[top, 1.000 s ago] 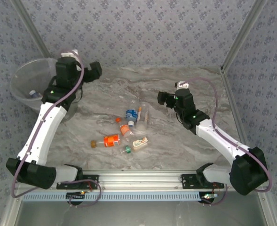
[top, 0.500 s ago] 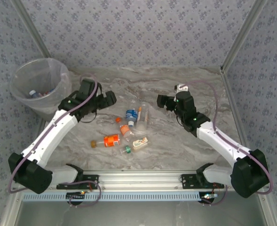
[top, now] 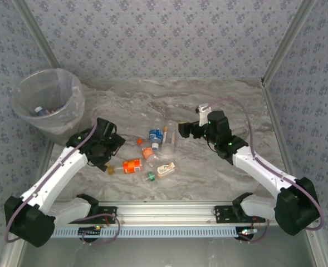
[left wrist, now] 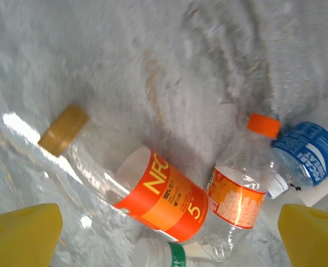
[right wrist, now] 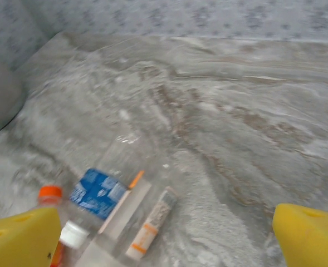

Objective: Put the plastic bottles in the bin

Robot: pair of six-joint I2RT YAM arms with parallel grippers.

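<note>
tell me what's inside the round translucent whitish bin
The round whitish bin holds a blue-labelled clear plastic bottle and something reddish; its cloudy wall hides anything lower.

marbled grey table | flower-patterned walls | metal rail along near edge

My left arm and right arm wear white shells with black joints; a mauve cable trails each. My fingers are yellow.

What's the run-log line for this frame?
left gripper: open, over orange-label bottle | right gripper: open, near blue-label bottle | bin: few items inside | table: several plastic bottles lying
</note>
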